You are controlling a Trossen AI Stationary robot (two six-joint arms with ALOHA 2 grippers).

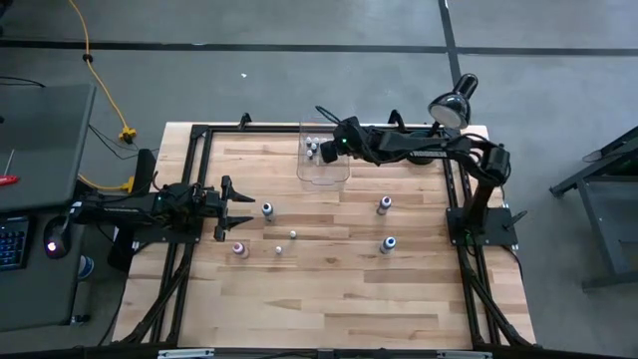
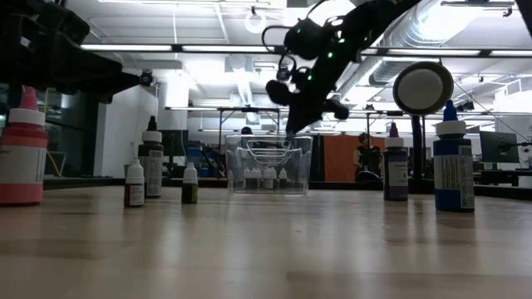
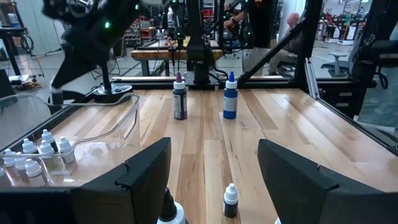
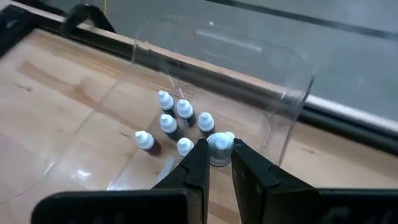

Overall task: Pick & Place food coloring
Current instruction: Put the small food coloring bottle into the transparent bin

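A clear plastic bin (image 1: pixel 325 172) stands at the table's far middle, with several small white-capped food coloring bottles (image 4: pixel 176 122) upright on its floor. My right gripper (image 4: pixel 217 160) hangs over the bin's right part, slanting down, shut on one more small bottle (image 4: pixel 220 145). Other food coloring bottles stand loose on the wood: a purple one (image 1: pixel 384 205), a blue one (image 1: pixel 389 244), a pink one (image 1: pixel 239 249), and small ones (image 1: pixel 292 234) in between. My left gripper (image 1: pixel 239 207) waits open at the table's left edge, with nothing between its fingers. My right gripper pinches the small bottle at its whitish cap end (image 4: pixel 222 142) between the two fingertips. The fingers slant down from the table's right. The bottle is lifted clear above the bin's floor, beside the bottles standing there; the fingers hide its body.
A round desk lamp (image 1: pixel 454 100) stands at the table's far right corner. A black frame rail (image 1: pixel 259 130) runs along the far edge. The near half of the table (image 1: pixel 339 299) is bare wood.
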